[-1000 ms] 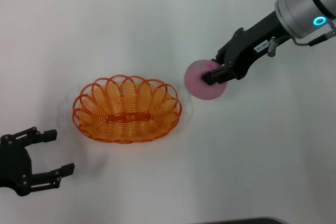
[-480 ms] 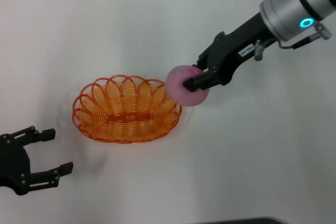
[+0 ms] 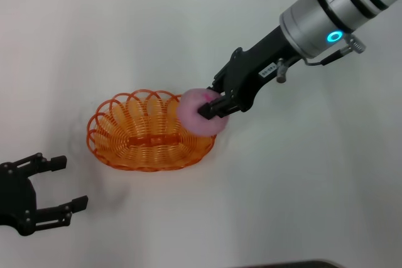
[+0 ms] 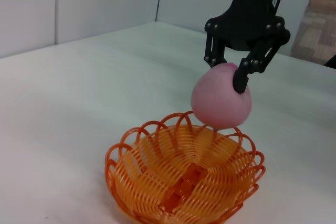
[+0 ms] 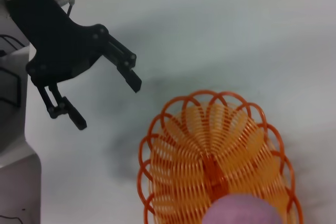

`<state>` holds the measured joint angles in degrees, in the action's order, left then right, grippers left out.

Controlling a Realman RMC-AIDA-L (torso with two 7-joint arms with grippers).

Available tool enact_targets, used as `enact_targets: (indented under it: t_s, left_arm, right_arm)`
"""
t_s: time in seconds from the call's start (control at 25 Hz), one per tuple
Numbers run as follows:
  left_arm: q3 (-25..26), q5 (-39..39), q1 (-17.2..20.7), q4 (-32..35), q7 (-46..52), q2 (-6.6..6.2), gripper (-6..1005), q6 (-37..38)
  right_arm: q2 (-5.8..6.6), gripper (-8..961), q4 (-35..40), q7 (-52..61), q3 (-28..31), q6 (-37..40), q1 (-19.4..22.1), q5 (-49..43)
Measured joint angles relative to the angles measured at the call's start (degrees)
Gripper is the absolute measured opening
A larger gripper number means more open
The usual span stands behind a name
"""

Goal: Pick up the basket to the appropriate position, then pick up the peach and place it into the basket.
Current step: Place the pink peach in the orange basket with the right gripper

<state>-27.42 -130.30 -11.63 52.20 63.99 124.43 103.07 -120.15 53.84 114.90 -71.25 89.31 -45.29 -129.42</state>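
The orange wire-look basket [image 3: 135, 133] stands on the white table left of centre; it also shows in the left wrist view [image 4: 178, 182] and the right wrist view [image 5: 210, 150]. My right gripper [image 3: 210, 105] is shut on the pink peach [image 3: 195, 117] and holds it above the basket's right rim. The left wrist view shows the peach [image 4: 220, 100] hanging just over the rim, gripped from above by the right gripper [image 4: 236, 74]. In the right wrist view the peach [image 5: 241, 211] fills the lower edge. My left gripper [image 3: 66, 183] is open and empty near the front left, apart from the basket.
The white table [image 3: 125, 29] surrounds the basket. The right arm [image 3: 326, 17] reaches in from the upper right. A dark edge [image 3: 295, 263] runs along the table's front.
My right gripper has carried the peach leftward, from the table right of the basket to above the basket's right rim. The left gripper and the basket have not moved.
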Motion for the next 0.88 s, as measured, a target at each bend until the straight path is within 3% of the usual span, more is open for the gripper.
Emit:
enact_targets:
  t_s: [0.4, 0.8, 0.88]
  left_arm:
    - [0.0, 0.4, 0.2, -0.1, 0.0, 0.11, 860, 0.5]
    - [0.1, 0.4, 0.2, -0.2, 0.0, 0.11, 860, 0.6]
    - [0.2, 0.4, 0.2, -0.2, 0.0, 0.11, 860, 0.7]
  right_arm:
    - [0.00, 330, -3.2, -0.6, -4.5, -4.7, -1.0, 3.4]
    - [0.00, 334, -4.6, -2.6, -5.1, -5.3, -1.0, 3.8]
    - [0.01, 590, -4.6, -3.3, -5.1, -5.3, -0.7, 4.6]
